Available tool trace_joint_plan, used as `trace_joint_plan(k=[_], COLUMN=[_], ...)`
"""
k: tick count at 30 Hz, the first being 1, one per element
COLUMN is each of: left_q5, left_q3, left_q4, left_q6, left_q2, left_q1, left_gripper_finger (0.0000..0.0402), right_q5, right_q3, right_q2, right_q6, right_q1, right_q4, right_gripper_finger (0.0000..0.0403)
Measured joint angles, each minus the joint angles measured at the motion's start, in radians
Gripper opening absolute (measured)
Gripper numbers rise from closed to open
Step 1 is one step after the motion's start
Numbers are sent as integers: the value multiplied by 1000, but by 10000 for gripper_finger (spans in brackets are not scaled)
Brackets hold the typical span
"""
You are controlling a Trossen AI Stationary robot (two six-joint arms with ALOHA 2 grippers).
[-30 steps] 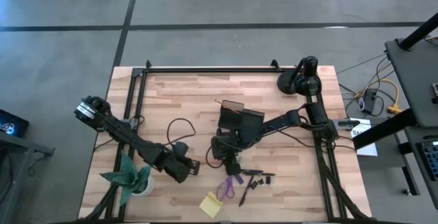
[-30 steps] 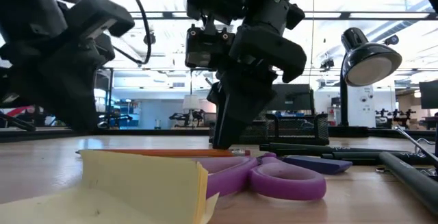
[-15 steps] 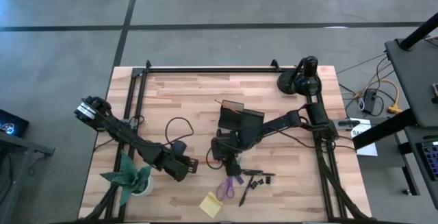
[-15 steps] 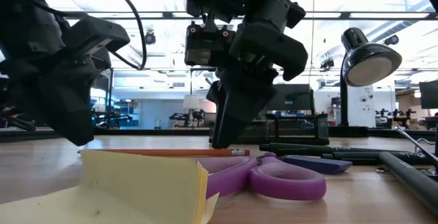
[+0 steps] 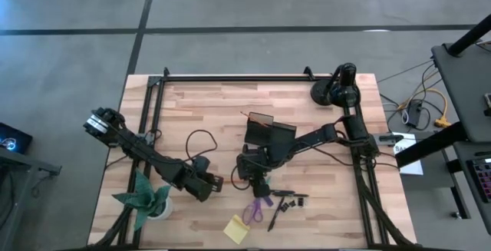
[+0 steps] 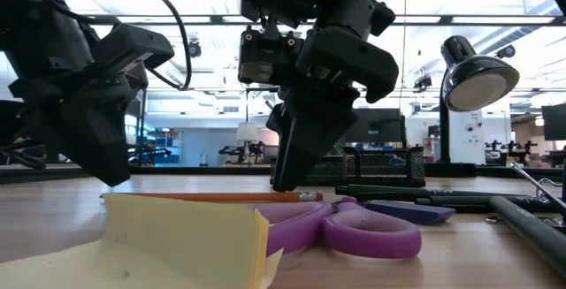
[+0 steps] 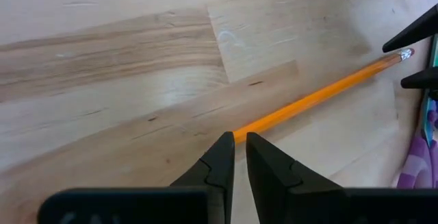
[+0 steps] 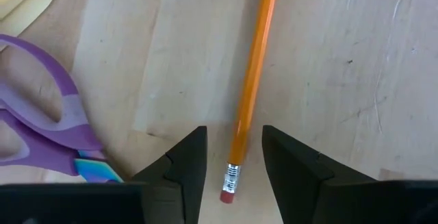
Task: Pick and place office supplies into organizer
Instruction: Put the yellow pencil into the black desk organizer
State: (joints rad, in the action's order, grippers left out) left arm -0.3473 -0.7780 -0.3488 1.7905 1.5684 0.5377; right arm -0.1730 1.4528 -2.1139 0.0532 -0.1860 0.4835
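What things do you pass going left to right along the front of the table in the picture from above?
Green paper plant → yellow sticky-note pad → purple scissors → black pen.

Orange pencil lies flat beside purple scissors.

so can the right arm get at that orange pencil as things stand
Probably yes. The right gripper hangs directly over the orange pencil, jaws open to either side of its eraser end, with bare wood around it. The purple scissors lie off to one side, and the left gripper sits at the other end.
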Motion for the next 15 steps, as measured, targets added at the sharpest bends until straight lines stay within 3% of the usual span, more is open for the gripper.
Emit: trace_joint_plan(k=[15], left_q5=[1], left_q3=[10], left_q4=[44], left_q6=[4], left_q2=[32], left_q1=[-1], left_gripper_finger=[24], right_q5=[0], right_q3=[0], right_q2=[0], right_q6=[7], right_q1=[0], right_q4=[0], right_gripper_finger=[132])
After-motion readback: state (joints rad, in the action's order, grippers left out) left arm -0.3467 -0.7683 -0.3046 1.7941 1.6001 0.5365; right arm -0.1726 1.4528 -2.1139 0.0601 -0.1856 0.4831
